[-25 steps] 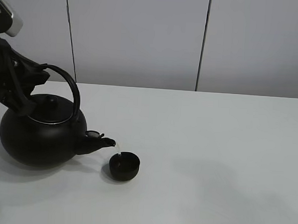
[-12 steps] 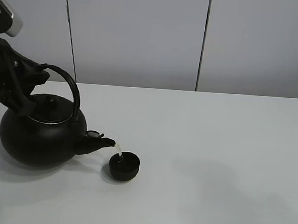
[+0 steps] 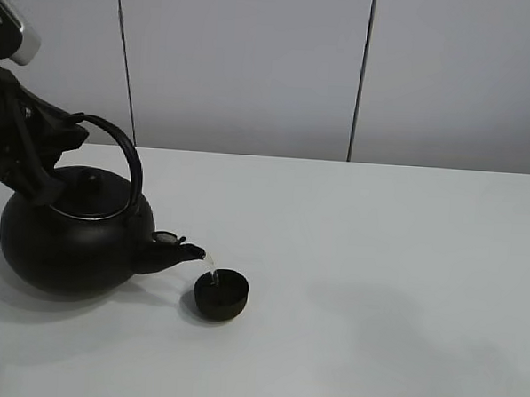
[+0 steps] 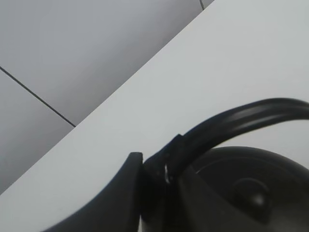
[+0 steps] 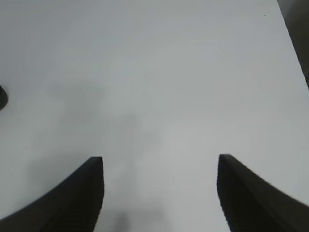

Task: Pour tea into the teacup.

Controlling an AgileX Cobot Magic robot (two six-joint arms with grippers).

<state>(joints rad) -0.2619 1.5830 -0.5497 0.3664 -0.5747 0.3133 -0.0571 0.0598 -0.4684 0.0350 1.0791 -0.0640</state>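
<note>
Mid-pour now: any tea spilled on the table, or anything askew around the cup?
Nothing stands out. The left gripper is shut on the handle of the kettle, a thin stream runs from the spout into the teacup, which stands upright, and no puddle shows on the table around it. The right gripper is open and empty.

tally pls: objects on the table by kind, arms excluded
kettle: 1
teacup: 1
Total: 2, both black
</note>
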